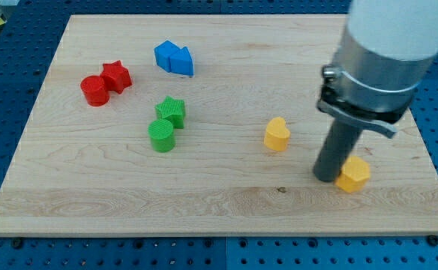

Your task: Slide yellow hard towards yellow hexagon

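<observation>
A yellow heart-shaped block (277,134) lies right of the board's middle. A yellow hexagon block (352,174) lies at the lower right. My tip (327,178) rests on the board right against the hexagon's left side, between the two yellow blocks and well to the lower right of the heart. The thick grey arm body rises from it toward the view's top right and hides part of the board behind it.
A wooden board (219,202) on a blue perforated table. A red cylinder (94,91) and red star (117,76) sit at upper left. Two blue blocks (174,58) sit at top. A green star (172,111) and green cylinder (160,136) sit left of centre.
</observation>
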You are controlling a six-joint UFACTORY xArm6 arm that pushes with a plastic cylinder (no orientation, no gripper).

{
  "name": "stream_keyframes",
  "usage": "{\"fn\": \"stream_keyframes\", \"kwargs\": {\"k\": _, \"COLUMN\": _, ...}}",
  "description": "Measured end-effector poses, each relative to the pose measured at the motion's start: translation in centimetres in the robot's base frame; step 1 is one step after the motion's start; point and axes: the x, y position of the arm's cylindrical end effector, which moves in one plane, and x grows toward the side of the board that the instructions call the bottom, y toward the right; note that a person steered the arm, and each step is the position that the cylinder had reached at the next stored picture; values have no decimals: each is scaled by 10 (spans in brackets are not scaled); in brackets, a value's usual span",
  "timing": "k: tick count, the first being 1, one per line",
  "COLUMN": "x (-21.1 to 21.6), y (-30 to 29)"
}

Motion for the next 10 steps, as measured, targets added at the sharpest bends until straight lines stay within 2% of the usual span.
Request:
{"fn": "stream_keyframes", "kwargs": {"k": 2, "x": 3, "y": 89}}
{"fn": "stream_keyframes", "kwargs": {"k": 3, "x": -14, "y": 89}}
{"fn": "stream_keyframes", "kwargs": {"k": 5, "x": -84, "y": 26}}
{"fn": "stream_keyframes", "kwargs": {"k": 6, "x": -95, "y": -22}}
{"fn": "stream_keyframes", "kwargs": {"k": 7, "x": -95, "y": -87}}
{"fn": "stream_keyframes", "kwargs": {"k": 8, "x": -95, "y": -123}}
{"fn": "stream_keyframes", "kwargs": {"k": 10, "x": -79, "y": -126}}
